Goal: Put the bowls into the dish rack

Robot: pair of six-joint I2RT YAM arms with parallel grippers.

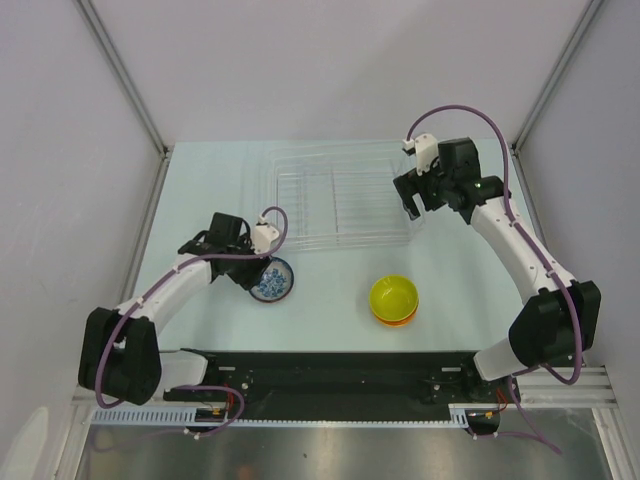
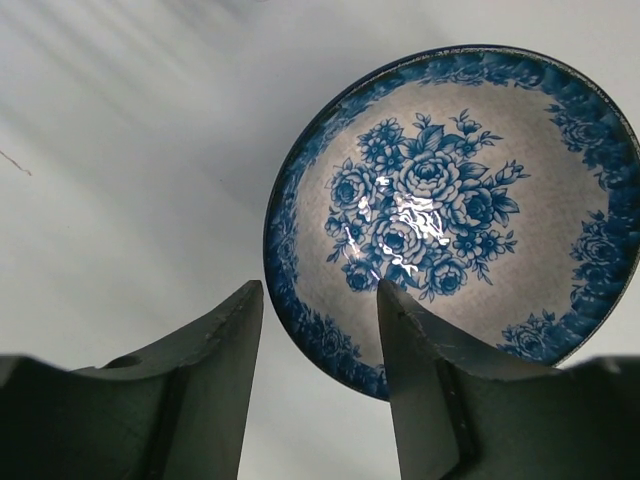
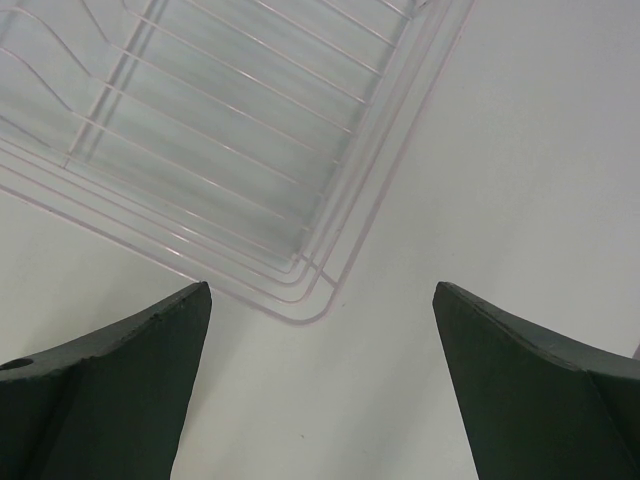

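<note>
Just off the rack's (image 1: 340, 243) near-left corner, a blue-flowered bowl (image 1: 273, 280) has its rim between the left claw's (image 2: 320, 290) parted fingers. The right claw (image 1: 413, 208) hangs wide open over the rack's near-right corner. A yellow bowl (image 1: 394, 295) sits stacked on an orange bowl (image 1: 396, 321) nearer than the rack.

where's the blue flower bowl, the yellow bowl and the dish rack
blue flower bowl (image 2: 430, 215): left wrist view, centre of its inside
yellow bowl (image 1: 393, 296): top external view, its inside
dish rack (image 1: 335, 200): top external view, bare floor
</note>
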